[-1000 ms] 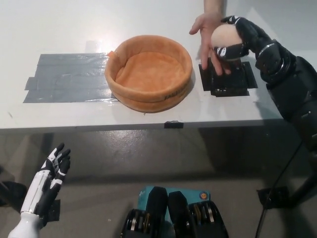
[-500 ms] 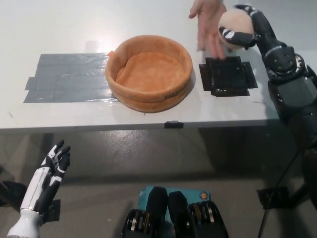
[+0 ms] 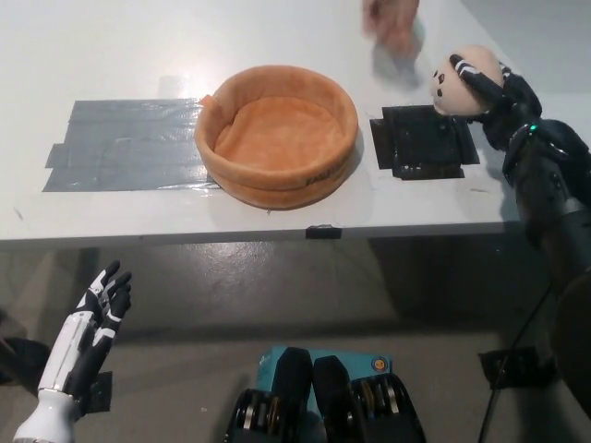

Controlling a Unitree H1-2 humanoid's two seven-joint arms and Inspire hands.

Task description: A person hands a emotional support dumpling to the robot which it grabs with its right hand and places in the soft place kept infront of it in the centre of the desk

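Observation:
My black right hand [image 3: 494, 92] is shut on the cream dumpling toy [image 3: 457, 77], whose small dark face shows toward the left. It hangs above the table's right side, just past the black tape square [image 3: 425, 141]. The orange soft round bed [image 3: 277, 134] sits in the middle of the white table [image 3: 111, 55], well left of the dumpling. Down at the lower left, below the table's front edge, my white left hand [image 3: 92, 328] rests open.
A person's hand [image 3: 392, 23], blurred, is at the far edge above the black square. A grey tape patch [image 3: 125, 143] lies left of the bed. The table's front edge runs across the middle of the view.
The person's hand has let go and drawn back toward the far edge. My right hand has turned with the dumpling and shifted a little right and down, so its face now shows.

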